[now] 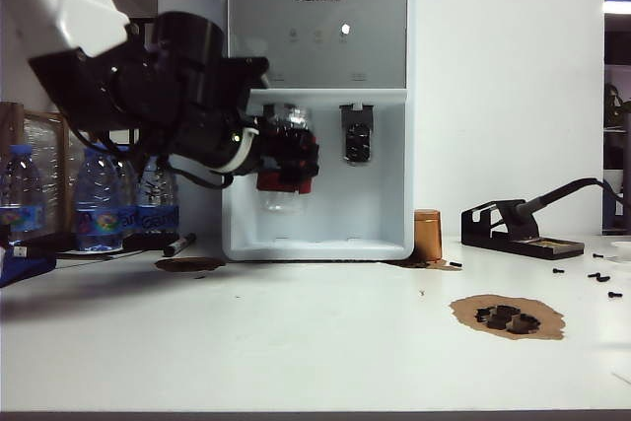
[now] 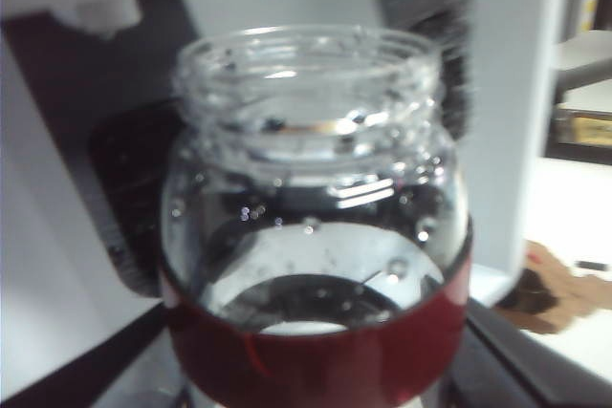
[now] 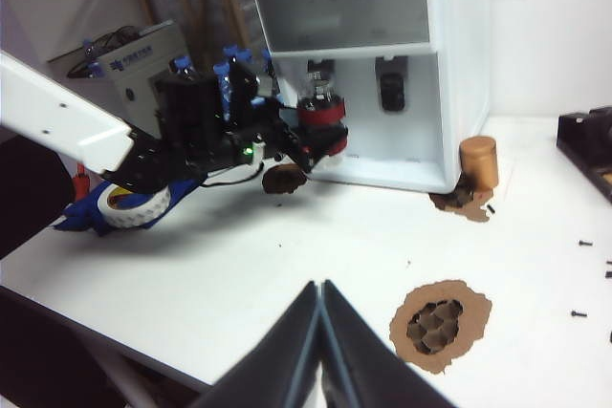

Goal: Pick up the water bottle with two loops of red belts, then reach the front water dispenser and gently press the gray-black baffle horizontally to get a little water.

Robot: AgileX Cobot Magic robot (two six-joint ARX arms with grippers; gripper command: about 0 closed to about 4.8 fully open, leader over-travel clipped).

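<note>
Clear glass, the water bottle (image 1: pixel 284 160) sits upright in the left gripper (image 1: pixel 286 167), jaws clamped on its red-banded body, inside the recessed bay of the water dispenser (image 1: pixel 315 105); the step in hand looks to be the press on the gray-black baffle (image 2: pixel 129 193). In the left wrist view the open mouth stands right at that dark paddle, though blur hides whether glass and paddle touch; a good press would be level and slow, rim kept under the spout, bottle kept upright, easing off once a little water shows. The matching right-hand paddle (image 1: pixel 357 135) hangs just beside and should stay untouched. The right gripper (image 3: pixel 320 295) hovers well back over the table (image 1: pixel 296 342), fingers pressed together, holding nothing. Blue-capped plastic bottles (image 1: pixel 99 199) and a marker (image 1: pixel 179 243) lie left of the dispenser, a copper cup (image 1: pixel 427 236) and a soldering stand (image 1: pixel 513 229) to its right; none blocks the bay.
</note>
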